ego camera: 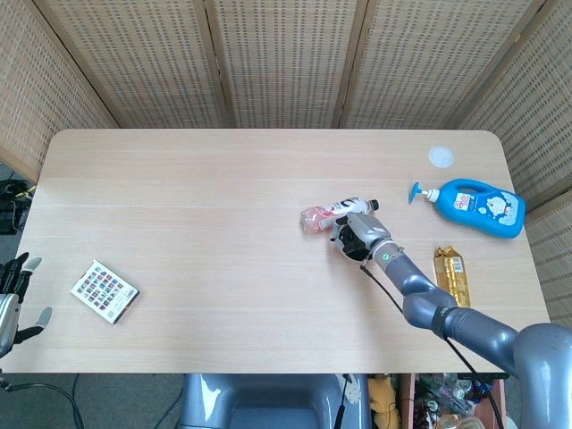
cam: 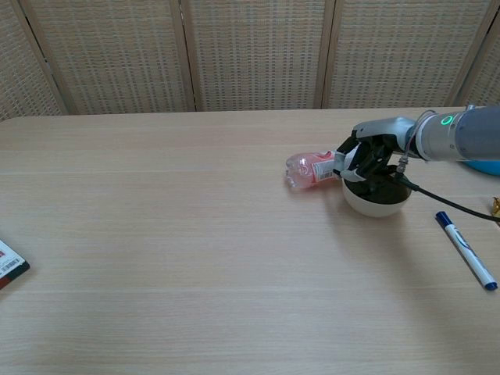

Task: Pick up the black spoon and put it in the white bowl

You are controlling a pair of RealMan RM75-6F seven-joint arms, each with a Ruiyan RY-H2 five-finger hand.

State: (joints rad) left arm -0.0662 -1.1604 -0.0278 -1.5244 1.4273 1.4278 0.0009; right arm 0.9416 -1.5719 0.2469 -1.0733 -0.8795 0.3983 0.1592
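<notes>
We see the right hand [cam: 367,160] over the white bowl [cam: 376,201], fingers curled at its ten-o'clock rim, perhaps on the black spoon, though we cannot tell; left hand [ego camera: 12,295] splayed.

We seem to be in a staged test space, perhaps a lab, not a lived-in room. Woven screen panels [ego camera: 286,63] wall off the pale wooden table [ego camera: 197,223] beyond the right hand [cam: 367,160], and unrelated goods lie around that hand: a pink bottle [cam: 312,168] just left, a blue marker [cam: 466,261] nearer us.
</notes>
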